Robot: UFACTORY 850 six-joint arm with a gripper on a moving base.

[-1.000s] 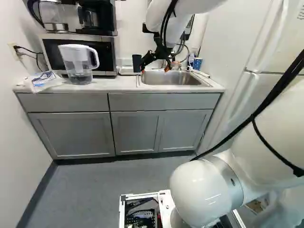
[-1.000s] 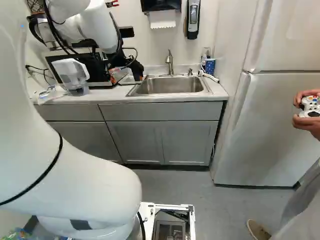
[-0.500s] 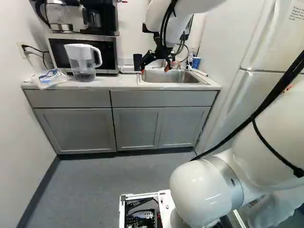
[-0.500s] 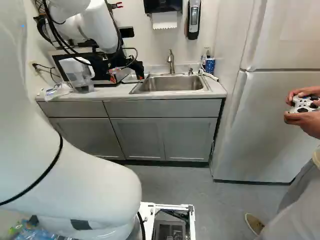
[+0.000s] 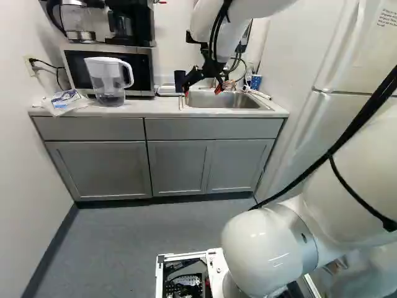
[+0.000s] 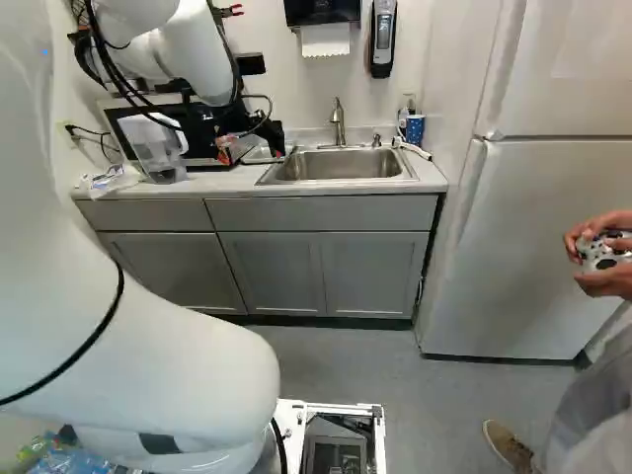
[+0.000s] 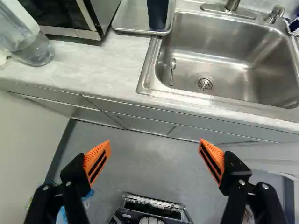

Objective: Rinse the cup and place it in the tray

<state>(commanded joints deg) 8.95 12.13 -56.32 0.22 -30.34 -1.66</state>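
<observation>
I'm getting smooth, shiny metal in the right base view, tray [image 7: 132,18] at eleven o'clock, sink [image 6: 338,167] at twelve.

That cup [image 7: 157,13] is a blue so dark it looks nearly black, on the plain silver-grey tray [image 7: 133,16] by the bench's back edge. The bench [image 7: 105,65] itself is off-white with faint grey marbling, over flat grey cupboards [image 5: 99,171]. The sink [image 7: 215,49] is brushed silver. At the back right corner I see a bright blue tumbler [image 6: 414,129] flecked with white. Toward the left end, the pitcher [image 5: 113,81] has a white lid and handle on a clear body, and the front left corner has a white bag [image 5: 67,102] with blue markings. The gripper [image 5: 201,92] is black, its pads [image 7: 99,156] vivid orange with black slots.
</observation>
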